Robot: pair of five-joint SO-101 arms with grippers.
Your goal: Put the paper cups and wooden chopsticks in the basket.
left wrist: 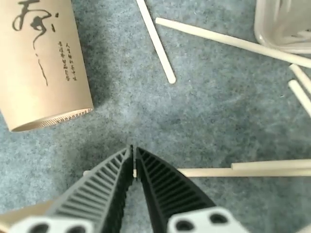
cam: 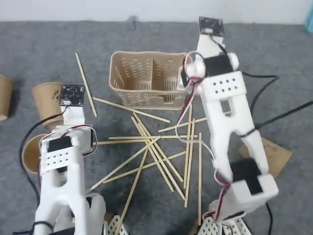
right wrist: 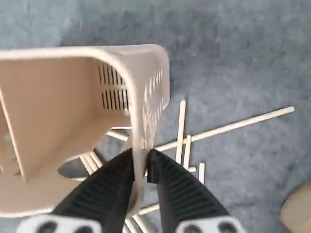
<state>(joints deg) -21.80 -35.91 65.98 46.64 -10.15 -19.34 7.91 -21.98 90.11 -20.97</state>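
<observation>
The slotted beige basket stands at the back centre, with nothing inside that I can see. My right gripper is shut on the basket's wall at its right end. Several wooden chopsticks lie crossed on the grey carpet in front of it. Paper cups lie on their sides at the left: one with dark writing, and one open toward the camera. My left gripper is shut low beside these cups. Its tips sit over a chopstick that runs crosswise beneath them.
A third cup lies at the left edge. A brown cup lies partly under the right arm. One chopstick lies apart between the cups and the basket. Black cables trail at the right.
</observation>
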